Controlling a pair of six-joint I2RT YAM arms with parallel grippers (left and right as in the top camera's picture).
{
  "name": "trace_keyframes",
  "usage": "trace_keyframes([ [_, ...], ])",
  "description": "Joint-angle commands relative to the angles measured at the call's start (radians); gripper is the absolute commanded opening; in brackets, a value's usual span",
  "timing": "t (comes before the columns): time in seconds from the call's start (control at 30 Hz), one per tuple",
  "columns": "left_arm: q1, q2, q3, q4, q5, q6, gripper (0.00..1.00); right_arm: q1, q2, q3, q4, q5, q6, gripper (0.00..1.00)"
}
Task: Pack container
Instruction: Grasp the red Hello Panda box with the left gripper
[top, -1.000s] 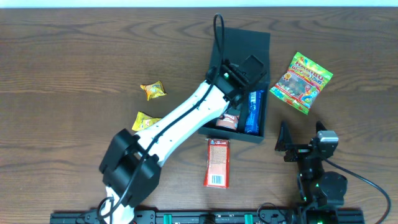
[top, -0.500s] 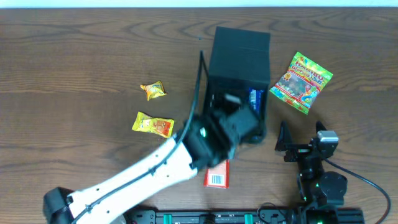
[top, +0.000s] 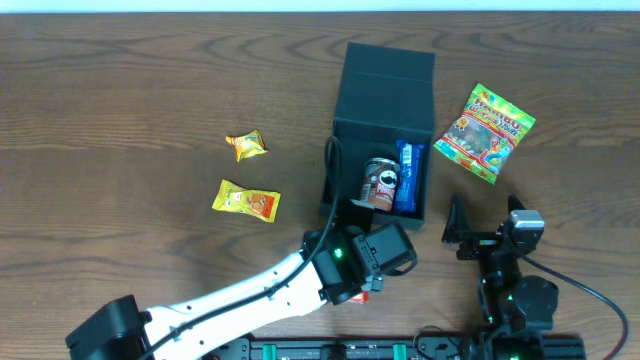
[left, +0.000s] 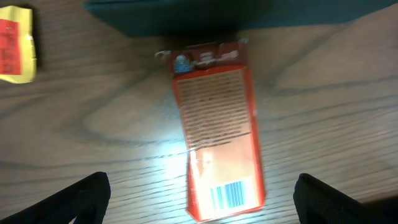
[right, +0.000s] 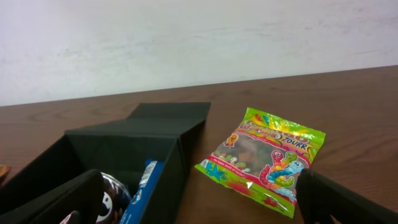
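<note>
We see the container toward the far middle of the wooden table. It is a dark teal-green square box, and its hinged lid is folded back flat on the far side. The open cavity faces up and holds two things side by side: a small Pringles can on the left and a blue snack packet along the right wall.

The left gripper hangs just in front of the container's near wall, pointing down at the table. In the left wrist view its two fingers sit wide apart at the lower corners of the picture, and we see nothing held between them. Below that spread gripper a red snack packet lies flat on the wood, barcode end nearest the camera. Its far end reaches the edge of the container. From overhead this packet is almost wholly hidden under the gripper.

The right gripper hovers well above the near right of the table, just right of the container's near corner. Its fingers are also spread wide and it holds nothing. The right wrist view looks out between them at the container and at a bright green gummy bag.

The gummy bag lies flat on the table to the right of the container, close to it but apart. Two yellow candy packets lie well to the left of the container, one nearer than the other.
</note>
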Motion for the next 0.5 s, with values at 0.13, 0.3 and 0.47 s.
trace_keyframes([
  [0.13, -0.003, -0.013, -0.043, 0.083, 0.026, -0.04, 0.95, -0.003, -0.006, -0.002, -0.004, -0.006, 0.011, 0.99],
  [0.3, -0.004, -0.013, -0.12, 0.161, 0.026, -0.056, 0.95, -0.003, -0.006, -0.002, -0.004, -0.006, 0.011, 0.99],
  [0.47, -0.004, -0.011, -0.176, 0.268, 0.043, -0.054, 0.95, -0.003, -0.006, -0.002, -0.004, -0.006, 0.011, 0.99],
])
